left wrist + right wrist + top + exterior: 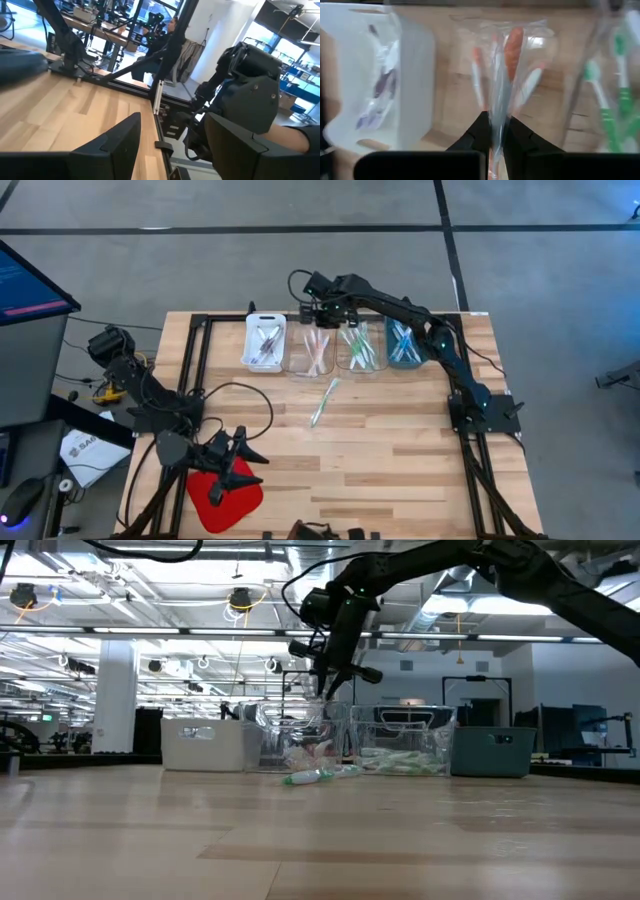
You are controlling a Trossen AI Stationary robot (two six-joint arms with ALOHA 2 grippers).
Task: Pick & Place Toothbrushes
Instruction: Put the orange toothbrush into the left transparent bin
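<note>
- Right gripper (492, 132): fingers pinched nearly together on one orange-accented toothbrush (506, 75), wrapped in clear film, and held over the clear tray of pink and orange brushes (313, 352). You have it near one end of the handle, with the rest reaching out past the fingertips.
- Held item, handling: judge it very light, stiff along its length, and slick because of the film. A narrow pinch on a thin stick can let it pivot or slide, so keep the squeeze steady and lower it lengthwise into the tray.
- Neighbouring stock: white tray (265, 340) with grey-purple brushes on one side of the orange tray; clear tray with green brushes (358, 348) on the other; blue tray (405, 342) with blue brushes at the far end of the row.
- Loose item: one green toothbrush (325, 400) lying flat on the wooden table (400, 460), apart from the trays and nearer the middle. Take it at mid-handle, across its width, for balance; expect it to skid on the wood if nudged.
- Left gripper (235, 465): fingers partly open, nothing between them, waiting above the red pad (225, 492) at the near-left corner.
- Beyond the table: a person seated in the room behind, seen from the left wrist.
</note>
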